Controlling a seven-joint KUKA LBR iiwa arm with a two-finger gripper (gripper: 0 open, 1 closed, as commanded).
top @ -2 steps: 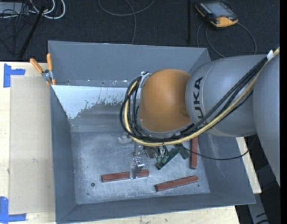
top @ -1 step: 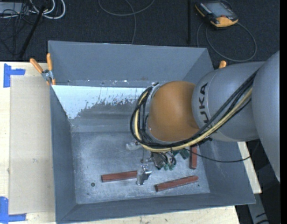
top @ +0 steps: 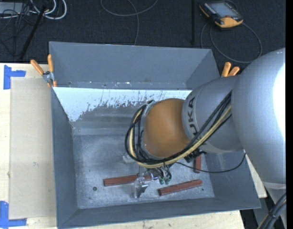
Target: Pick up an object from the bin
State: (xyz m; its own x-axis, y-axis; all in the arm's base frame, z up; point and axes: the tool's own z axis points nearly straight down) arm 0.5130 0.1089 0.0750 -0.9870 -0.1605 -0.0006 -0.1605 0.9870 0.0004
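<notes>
Silver arm [top: 260, 123] low in grey bin [top: 89, 142]. Gripper [top: 141, 187] down at floor between left stick [top: 120, 180] and right stick [top: 180, 188], both brown, left one's end just beside it. Open or closed, cannot tell. Looks like approach step. Next needs closing on a stick, then lifting.

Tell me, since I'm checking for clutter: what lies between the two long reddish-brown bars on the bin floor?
In the camera view, the gripper stands between the left bar and the right bar; nothing else shows there.
</notes>
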